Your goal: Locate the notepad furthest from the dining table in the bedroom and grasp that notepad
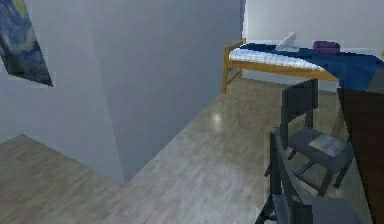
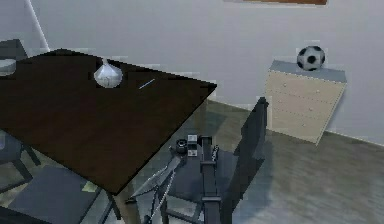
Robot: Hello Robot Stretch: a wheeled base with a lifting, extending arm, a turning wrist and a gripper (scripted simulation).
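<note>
Well, you're beside the dining surface, bed ahead; locating and grasping the notepad both remain. Tool: it holds nothing.

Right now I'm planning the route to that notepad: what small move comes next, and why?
Probably drive forward a little over the open floor toward the bed. The dining table stands close beside the robot, so the farthest notepad likely lies away from it, and a pale thing on the bed is too small to name. Steer between the grey wall and the chairs.
</note>
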